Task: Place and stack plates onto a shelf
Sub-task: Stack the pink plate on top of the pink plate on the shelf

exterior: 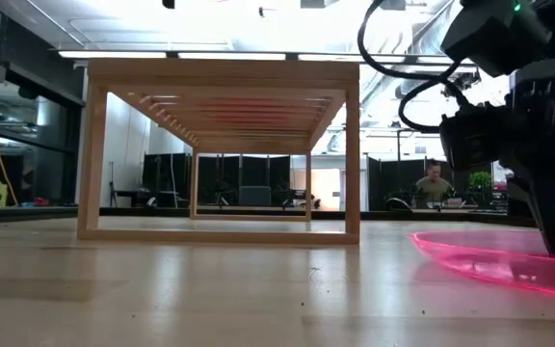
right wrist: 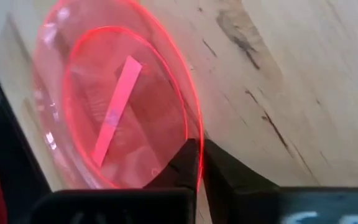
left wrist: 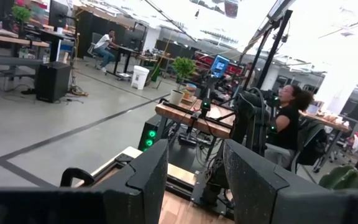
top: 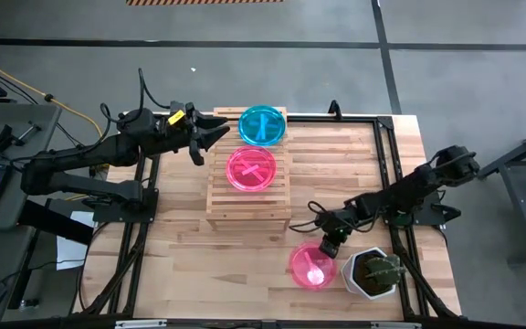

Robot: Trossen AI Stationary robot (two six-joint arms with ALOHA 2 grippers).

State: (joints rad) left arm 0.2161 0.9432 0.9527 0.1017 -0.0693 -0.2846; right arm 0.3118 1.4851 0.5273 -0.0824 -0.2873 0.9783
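Pinching the far rim of the pink plate (top: 312, 267), the right gripper (top: 328, 248) has the shelf (top: 248, 196) just beyond; the left gripper (top: 210, 133), fingers apart, hovers beside its far end

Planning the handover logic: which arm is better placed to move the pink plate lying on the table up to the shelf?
The right. Its claw is already shut on the rim of the pink plate on the table, beside the plant pot. The left claw hangs open at the far end of the shelf, away from that plate.
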